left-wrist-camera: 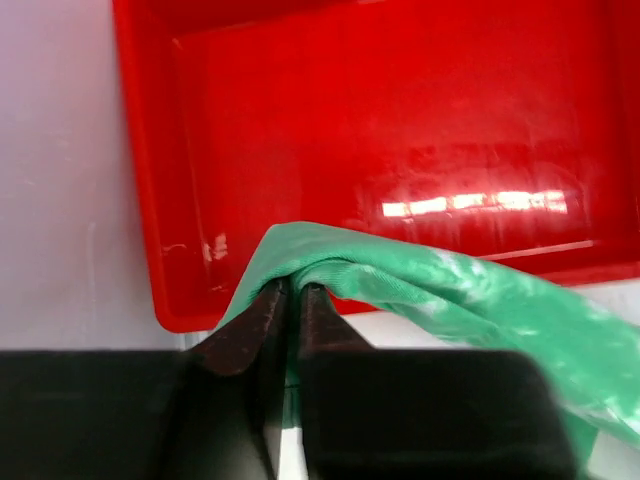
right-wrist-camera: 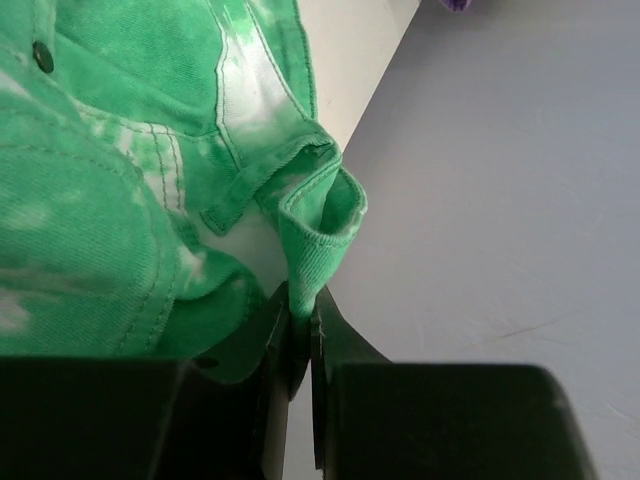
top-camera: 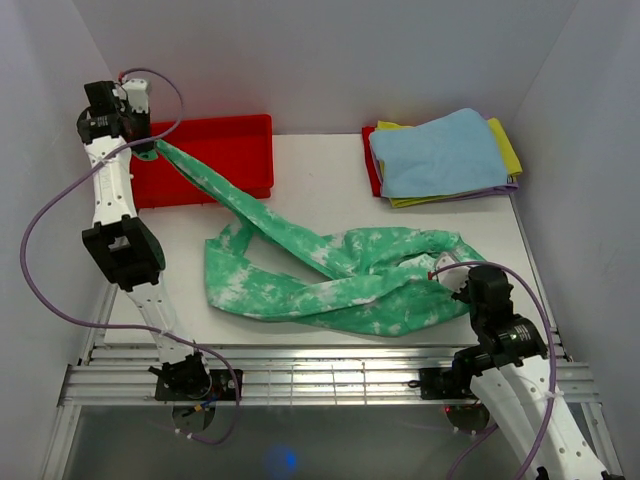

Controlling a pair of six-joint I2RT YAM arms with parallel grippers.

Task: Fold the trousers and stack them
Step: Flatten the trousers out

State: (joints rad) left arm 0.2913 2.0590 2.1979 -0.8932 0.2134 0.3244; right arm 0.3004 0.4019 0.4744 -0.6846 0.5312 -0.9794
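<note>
The green tie-dye trousers lie crumpled across the middle of the table, one leg stretched up and to the left. My left gripper is shut on the end of that leg, held over the red tray; in the left wrist view the fabric folds over the closed fingertips. My right gripper is shut on the waist end at the right; in the right wrist view a fold of waistband is pinched between the fingers.
The red tray sits at the back left. A stack of cloths, light blue on top of yellow and purple, lies on a red cloth at the back right. White walls close in the table on both sides.
</note>
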